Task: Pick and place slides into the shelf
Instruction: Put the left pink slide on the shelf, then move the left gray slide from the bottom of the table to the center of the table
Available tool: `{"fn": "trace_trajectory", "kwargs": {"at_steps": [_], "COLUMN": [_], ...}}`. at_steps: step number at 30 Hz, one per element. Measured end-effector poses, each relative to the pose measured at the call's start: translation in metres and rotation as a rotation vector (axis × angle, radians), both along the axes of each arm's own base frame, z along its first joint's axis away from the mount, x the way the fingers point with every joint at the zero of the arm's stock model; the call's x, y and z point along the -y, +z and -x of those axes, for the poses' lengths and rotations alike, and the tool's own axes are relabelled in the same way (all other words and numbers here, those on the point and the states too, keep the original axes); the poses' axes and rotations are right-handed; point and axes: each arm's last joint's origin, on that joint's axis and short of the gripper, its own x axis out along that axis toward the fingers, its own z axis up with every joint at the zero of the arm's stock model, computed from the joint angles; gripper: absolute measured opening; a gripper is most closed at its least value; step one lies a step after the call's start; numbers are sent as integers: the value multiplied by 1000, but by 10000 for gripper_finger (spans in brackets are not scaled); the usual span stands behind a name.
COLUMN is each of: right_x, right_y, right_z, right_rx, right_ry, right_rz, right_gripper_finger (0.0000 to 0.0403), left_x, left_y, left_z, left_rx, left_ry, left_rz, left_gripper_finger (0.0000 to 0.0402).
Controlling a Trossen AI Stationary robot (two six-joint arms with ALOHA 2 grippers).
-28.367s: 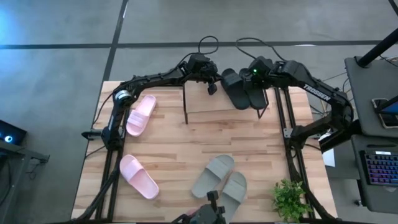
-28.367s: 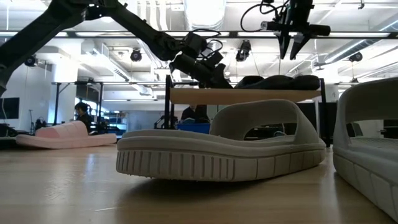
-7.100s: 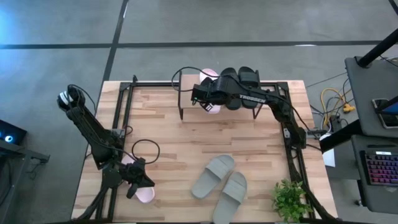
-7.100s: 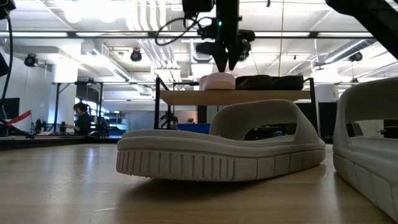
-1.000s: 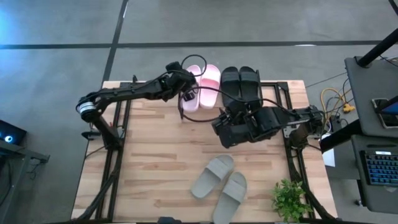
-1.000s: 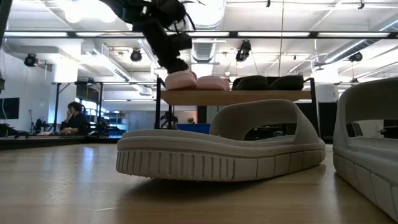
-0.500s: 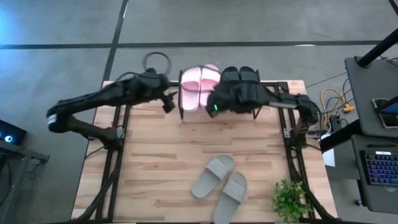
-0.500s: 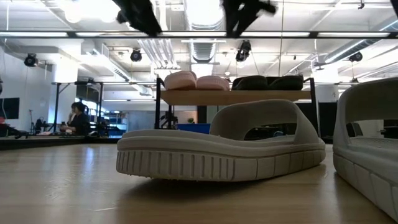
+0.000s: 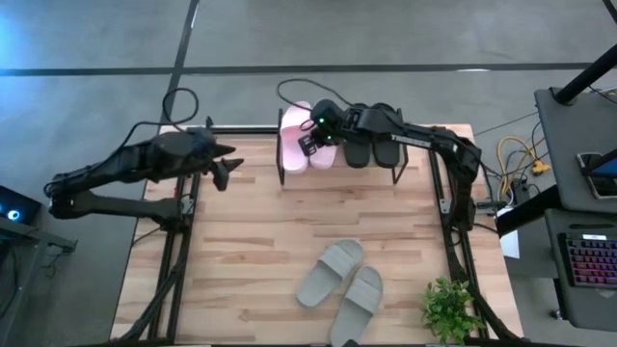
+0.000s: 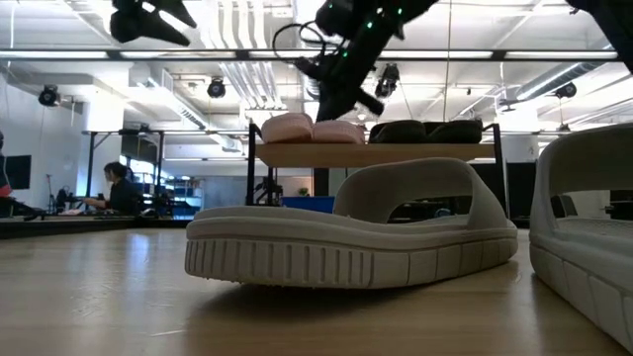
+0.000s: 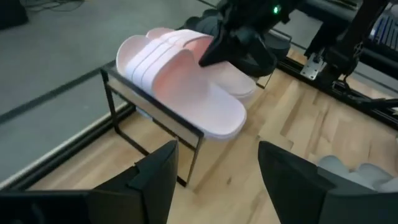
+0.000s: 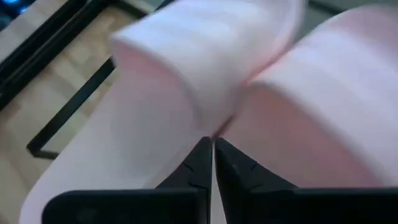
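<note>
Since a moment ago, the left gripper has pulled away from the shelf, fingers wide and empty. The right gripper has closed its fingers, holding nothing, between the pink slides there; black slides sit alongside, grey-green slides on the surface.

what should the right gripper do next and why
Probably nudge sideways. The right gripper is shut and empty, its tips at the seam between the two pink slides on the shelf. They crowd together there, so a small push could square them. The grey-green pair waits on the table.
</note>
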Motion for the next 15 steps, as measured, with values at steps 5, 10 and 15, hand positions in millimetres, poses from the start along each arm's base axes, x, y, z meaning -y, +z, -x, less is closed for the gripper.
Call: {"fn": "trace_trajectory", "kwargs": {"at_steps": [5,10,15], "right_x": [1,2,-7], "right_y": [-11,-17,9], "right_z": [-6,-4,-2], "right_rx": [19,-40,-1], "right_ry": [-4,-54,-69], "right_rz": [-25,-29,32], "right_gripper_finger": [13,13,13], "left_x": [2,2,2], "left_y": [-12,-21,-22], "left_z": [10,12,9], "left_rx": [28,28,28], "left_ry": [19,22,22], "left_rz": [34,39,39], "left_gripper_finger": [208,208,208]}}
